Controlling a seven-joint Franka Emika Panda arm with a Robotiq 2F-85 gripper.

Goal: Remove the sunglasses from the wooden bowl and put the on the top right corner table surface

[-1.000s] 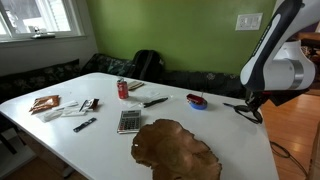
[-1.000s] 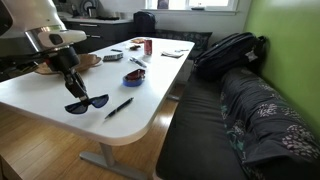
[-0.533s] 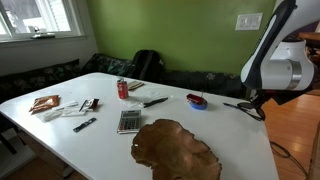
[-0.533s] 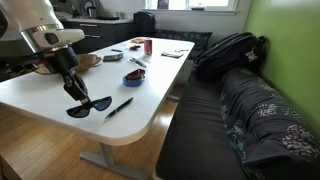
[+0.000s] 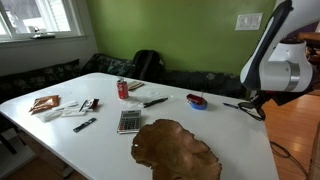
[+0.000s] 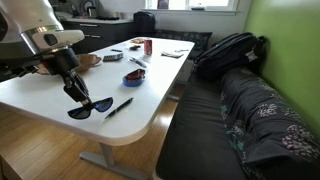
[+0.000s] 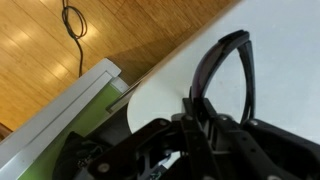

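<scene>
My gripper [image 6: 76, 92] is shut on the dark sunglasses [image 6: 90, 107] and holds them at or just above the white table [image 6: 140, 100], near its rounded corner. In an exterior view the gripper [image 5: 254, 101] and the sunglasses [image 5: 246, 108] are at the table's far right edge. In the wrist view the closed fingers [image 7: 196, 112] pinch the frame of the sunglasses [image 7: 226, 62]. The brown wooden bowl [image 5: 178, 148] sits at the table's front with nothing in it; its rim [image 6: 90, 61] shows behind my arm.
A black pen [image 6: 120, 106] lies right beside the sunglasses. A blue-and-red dish [image 5: 197, 101] is nearby. A red can [image 5: 123, 89], a calculator [image 5: 129, 121] and papers sit mid-table. A backpack [image 6: 225, 55] lies on the bench. Wooden floor lies beyond the table corner [image 7: 60, 60].
The gripper with the sunglasses has shifted slightly toward the table's corner edge. Nothing else has moved.
</scene>
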